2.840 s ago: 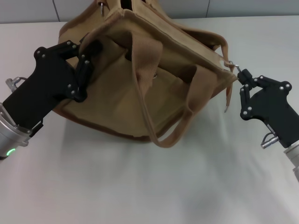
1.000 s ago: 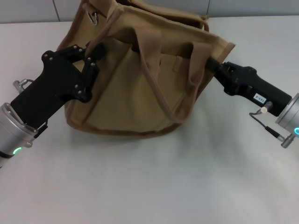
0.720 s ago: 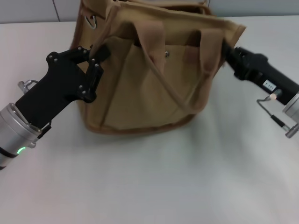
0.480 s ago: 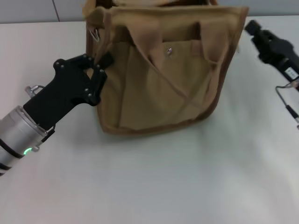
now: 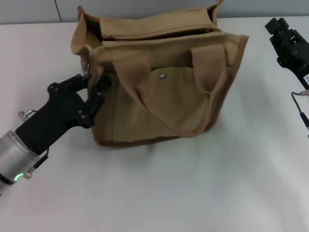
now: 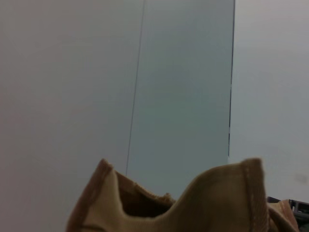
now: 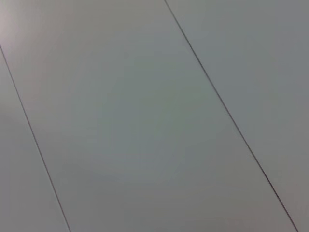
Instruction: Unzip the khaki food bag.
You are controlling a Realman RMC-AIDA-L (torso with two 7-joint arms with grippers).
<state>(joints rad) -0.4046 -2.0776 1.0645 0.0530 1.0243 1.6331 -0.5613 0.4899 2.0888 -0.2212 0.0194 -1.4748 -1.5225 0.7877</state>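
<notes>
1. Left gripper [image 5: 95, 86]: clenched on the near left corner of the khaki food bag [image 5: 164, 92], steadying it upright.
2. Right gripper [image 5: 280, 26]: well clear of the bag's far side; fingers almost closed.
3. Bag top gapes open; unzipping appears complete, so release follows.

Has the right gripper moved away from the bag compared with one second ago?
Yes. The right gripper was against the bag's right end; now it sits clear of it, nearer the table's far right edge, with bare table between them.
</notes>
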